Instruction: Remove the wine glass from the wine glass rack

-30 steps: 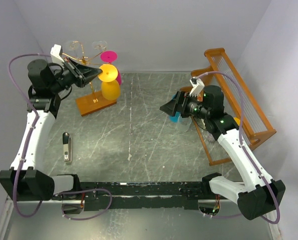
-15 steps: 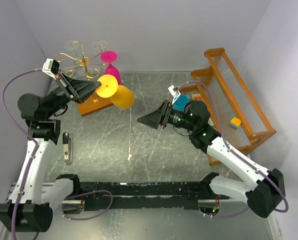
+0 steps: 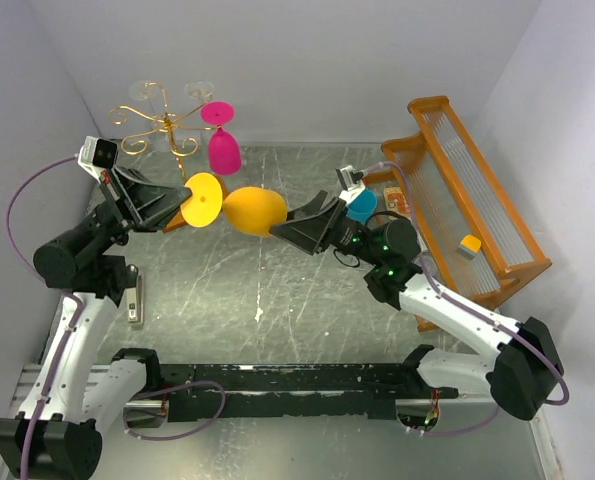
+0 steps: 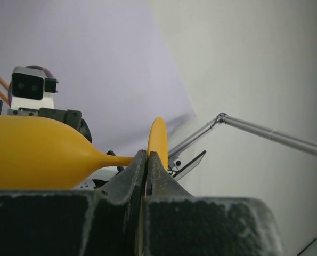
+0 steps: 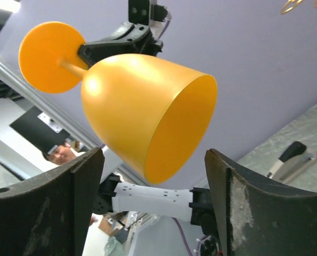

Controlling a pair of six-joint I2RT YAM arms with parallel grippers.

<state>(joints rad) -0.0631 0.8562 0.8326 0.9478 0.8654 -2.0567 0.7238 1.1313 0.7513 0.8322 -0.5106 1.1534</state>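
1. Yellow-orange opaque wine glass [image 3: 252,210], with a round flat foot, is off the gold wire wine glass rack [image 3: 162,125]. It hangs in the air in front of the rack and to its right, lying on its side, foot towards the rack and mouth away from it.
2. My left gripper [image 4: 147,160] is pinched tight on the rim of the foot, between the bowl and the rack's wooden base. That is the only hold I can see, so I judge the lifting-off done and a hand-over to be the step in hand.
3. My right gripper [image 3: 293,220], on the side of the glass away from the rack, is spread wide with the bowl's mouth between its fingers. The right wrist view shows gaps on both sides, so I read no contact.
4. To do this well, I would slide the right gripper deeper over the bowl before closing, since the bowl tapers and could squirt out. Then I would close gently, square across the widest part. The left should let go only once the right clearly bears the glass.
5. Behind, a pink stemmed glass [image 3: 223,148] hangs foot-up on the rack. When I pull the left arm back, it should steer wide of that glass and the scrolls.
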